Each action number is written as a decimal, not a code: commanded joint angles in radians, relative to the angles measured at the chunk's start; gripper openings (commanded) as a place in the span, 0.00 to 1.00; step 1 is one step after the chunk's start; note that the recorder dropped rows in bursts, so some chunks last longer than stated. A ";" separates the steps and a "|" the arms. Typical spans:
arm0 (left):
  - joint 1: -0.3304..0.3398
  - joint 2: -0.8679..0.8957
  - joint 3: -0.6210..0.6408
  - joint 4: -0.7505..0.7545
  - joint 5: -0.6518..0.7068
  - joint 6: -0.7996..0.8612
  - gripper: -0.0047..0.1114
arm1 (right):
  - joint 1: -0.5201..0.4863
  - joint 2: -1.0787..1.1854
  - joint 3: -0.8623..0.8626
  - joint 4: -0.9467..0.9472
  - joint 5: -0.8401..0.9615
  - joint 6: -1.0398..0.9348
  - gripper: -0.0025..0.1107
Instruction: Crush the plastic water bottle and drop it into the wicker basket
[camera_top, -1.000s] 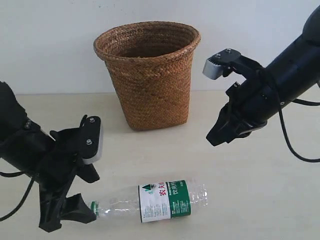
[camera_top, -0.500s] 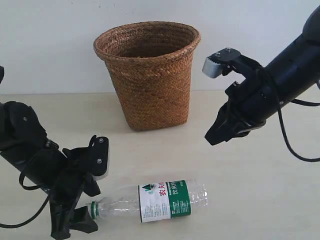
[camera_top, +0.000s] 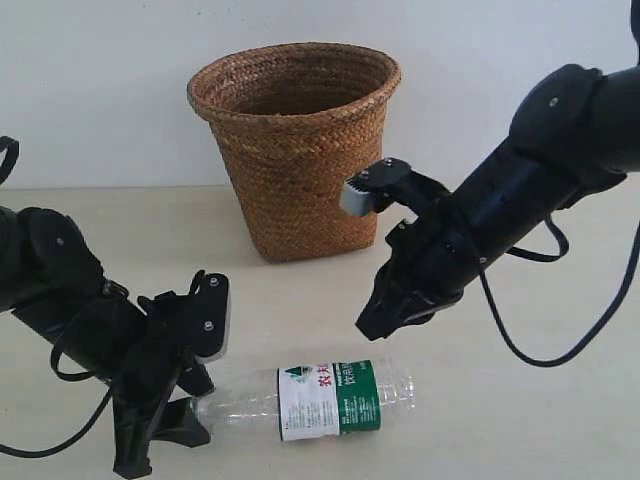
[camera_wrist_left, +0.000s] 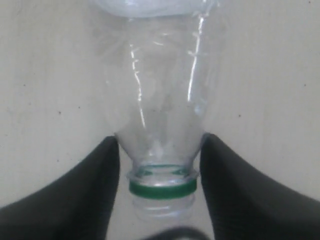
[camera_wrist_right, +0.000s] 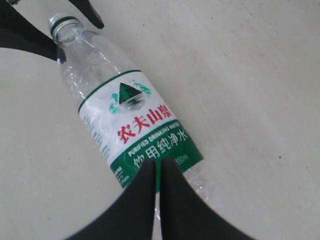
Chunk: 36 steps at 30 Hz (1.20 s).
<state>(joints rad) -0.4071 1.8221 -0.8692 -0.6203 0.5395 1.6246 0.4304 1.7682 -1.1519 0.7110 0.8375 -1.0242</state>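
Note:
The plastic water bottle (camera_top: 322, 401) lies on its side on the table, its neck toward my left gripper (camera_top: 186, 388). In the left wrist view the neck with its green ring (camera_wrist_left: 161, 188) sits between my two open black fingers (camera_wrist_left: 90, 195), whose tips reach the clear shoulder; no cap shows on the threads. My right gripper (camera_top: 369, 324) hangs just above the bottle's label end, shut with nothing in it. Its closed fingertips (camera_wrist_right: 150, 172) point at the white-and-green label (camera_wrist_right: 135, 122). The wicker basket (camera_top: 300, 150) stands upright behind, apart from both arms.
A pale wall rises behind the basket. The light table (camera_top: 540, 420) runs under everything. My right arm's black cable (camera_top: 600, 320) loops down at the right.
My left gripper has slid lower and to the right, taking the bottle's neck between its fingers. My right arm has swung left and down, toward the bottle. The bottle stayed put.

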 joint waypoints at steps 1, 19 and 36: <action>-0.005 0.000 -0.002 0.009 0.015 0.006 0.23 | 0.055 -0.001 0.003 0.007 -0.050 -0.005 0.02; -0.005 0.000 -0.002 -0.018 -0.016 0.006 0.08 | 0.139 0.116 -0.050 0.122 -0.037 0.078 0.02; -0.005 0.000 -0.002 -0.018 -0.012 -0.002 0.08 | 0.179 0.179 -0.058 0.113 -0.078 0.082 0.02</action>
<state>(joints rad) -0.4071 1.8221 -0.8692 -0.6267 0.5295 1.6272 0.6088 1.9347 -1.2050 0.8250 0.7551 -0.9411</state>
